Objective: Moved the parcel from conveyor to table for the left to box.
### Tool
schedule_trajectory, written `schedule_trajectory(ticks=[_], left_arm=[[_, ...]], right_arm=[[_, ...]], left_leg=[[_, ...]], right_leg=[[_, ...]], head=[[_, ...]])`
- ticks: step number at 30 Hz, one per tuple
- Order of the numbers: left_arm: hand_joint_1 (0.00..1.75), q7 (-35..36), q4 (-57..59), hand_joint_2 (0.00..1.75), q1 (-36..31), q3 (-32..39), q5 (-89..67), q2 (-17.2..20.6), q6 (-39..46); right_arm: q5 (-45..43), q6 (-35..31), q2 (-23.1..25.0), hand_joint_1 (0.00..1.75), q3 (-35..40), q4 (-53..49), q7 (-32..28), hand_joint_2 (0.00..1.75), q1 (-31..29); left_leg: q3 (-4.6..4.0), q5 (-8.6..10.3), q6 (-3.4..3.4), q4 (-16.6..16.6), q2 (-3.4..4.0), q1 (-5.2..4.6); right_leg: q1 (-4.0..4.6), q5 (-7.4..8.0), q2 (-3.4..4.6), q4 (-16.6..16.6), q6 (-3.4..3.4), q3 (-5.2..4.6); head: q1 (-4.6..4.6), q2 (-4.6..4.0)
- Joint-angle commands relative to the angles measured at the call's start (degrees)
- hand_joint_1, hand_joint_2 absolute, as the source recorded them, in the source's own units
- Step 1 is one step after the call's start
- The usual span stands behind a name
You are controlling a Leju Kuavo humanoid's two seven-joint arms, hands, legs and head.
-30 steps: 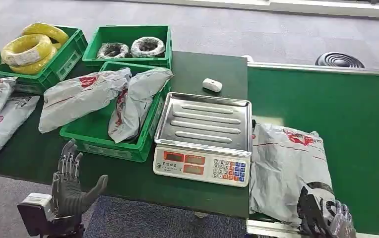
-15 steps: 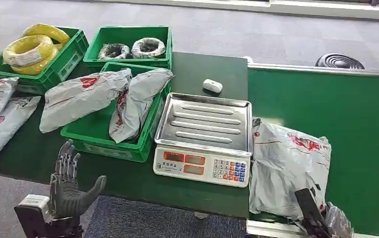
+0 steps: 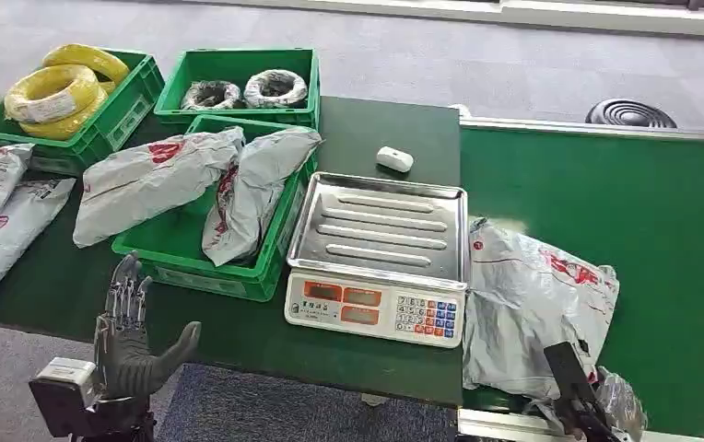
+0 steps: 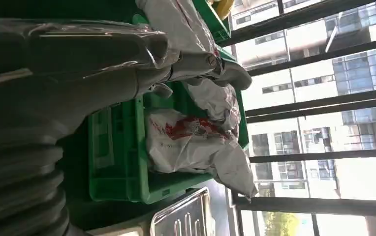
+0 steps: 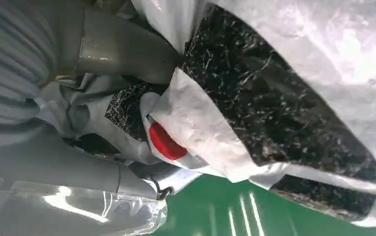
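1. Since a second ago the parcel (image 3: 531,313) has slid a little toward the near edge of the conveyor (image 3: 662,212) and its near corner has crumpled up; the right hand (image 3: 597,414), which then lay on top of that corner, now sits at the near edge with the wrapper bunched around it.
2. Close up, the right hand's fingers (image 5: 117,59) are closed on a fold of the parcel's grey wrapper, thumb and fingers pressing it from either side.
3. Most of the parcel lies on the green belt, just right of the scale (image 3: 378,258), its left edge touching the scale's side.
4. At near left, the left hand (image 3: 132,336) hovers off the table's (image 3: 367,138) near edge, fingers straight and spread, thumb out, holding nothing.
5. Left of the scale stands a green crate (image 3: 238,276) with two grey parcels draped over its rim.
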Motion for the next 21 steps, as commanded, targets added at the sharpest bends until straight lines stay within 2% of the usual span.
schedule_trajectory(ticks=[1, 3, 5, 11, 12, 13, 16, 18, 21], left_arm=[[0.00, -4.6, 4.4, 1.75, -5.3, -4.6, -0.8, 1.7, 2.2], [0.00, -4.8, 4.2, 1.75, -6.7, -5.5, -1.0, 1.0, 2.7], [0.00, -4.8, 3.4, 1.75, -8.0, -5.9, -1.2, 0.3, 2.9], [0.00, -5.1, 1.6, 1.75, -9.1, -3.3, 4.4, 0.4, 2.1], [0.00, -5.3, 1.4, 1.75, -9.1, -2.6, 5.0, 0.4, 2.1], [0.00, -5.4, 1.2, 1.75, -9.2, -2.0, 5.6, 0.3, 1.8], [0.00, -5.1, 0.5, 1.75, -9.3, -0.3, 5.3, -0.1, 1.3], [0.00, -5.1, 0.5, 1.75, -9.3, -0.2, 5.3, -0.1, 1.2], [0.00, -5.1, 0.6, 1.75, -9.3, -0.1, 5.3, -0.2, 1.1]], right_arm=[[-41.8, 0.3, -1.7, 1.75, 0.3, -13.2, -14.5, 1.75, -4.2], [-46.3, -4.4, -0.3, 1.75, 0.3, -20.3, -18.1, 1.75, -4.9], [-46.3, -11.0, 1.1, 1.75, 2.4, -28.5, -21.4, 1.75, -5.5], [-38.8, -30.9, 1.0, 1.75, 14.6, -38.4, -31.1, 1.75, -11.3], [-38.7, -32.5, 0.7, 1.75, 16.5, -39.1, -31.9, 1.75, -11.7], [-38.4, -33.1, 0.6, 1.75, 18.1, -39.6, -32.1, 1.75, -12.3], [-38.5, -32.4, -0.1, 1.75, 22.4, -37.4, -31.2, 1.75, -15.2], [-38.6, -32.5, 0.0, 1.75, 22.7, -37.0, -31.2, 1.75, -15.7], [-38.8, -32.6, -0.2, 1.75, 22.7, -36.3, -31.1, 1.75, -15.8]], left_leg=[[-0.20, 0.07, 0.00, 0.0, 0.04, -0.10], [-0.23, 0.16, 0.00, -0.1, 0.08, -0.08], [-0.27, 0.06, 0.02, 0.1, 0.02, -0.11], [-0.28, 0.04, -0.02, 0.1, 0.44, -0.09], [-0.32, 0.05, -0.03, 0.1, 0.47, -0.10], [-0.24, 0.05, -0.01, 0.0, 0.20, -0.07], [-0.13, 0.04, -0.02, 0.0, 0.25, -0.01], [-0.21, 0.12, -0.02, 0.0, 0.37, -0.02], [-0.13, 0.13, 0.00, 0.0, 0.15, 0.00]], right_leg=[[-0.09, 0.04, 0.01, 0.1, -0.02, -0.25], [-0.07, 0.15, 0.03, 0.0, -0.06, -0.30], [-0.11, 0.04, 0.00, 0.1, -0.01, -0.34], [-0.09, 0.15, 0.40, 0.2, -0.06, -0.46], [-0.10, 0.15, 0.44, 0.2, -0.07, -0.47], [-0.07, 0.09, 0.18, 0.1, -0.04, -0.30], [0.00, 0.10, 0.23, 0.1, -0.05, -0.26], [0.00, 0.21, 0.32, 0.1, -0.07, -0.38], [0.02, 0.16, 0.11, 0.0, -0.03, -0.20]], head=[[0.00, 0.00], [-0.02, 0.00], [0.00, 0.00], [0.00, 0.00], [-0.02, 0.00], [0.00, 0.00], [0.00, 0.00], [-0.02, 0.00], [-0.02, 0.00]])
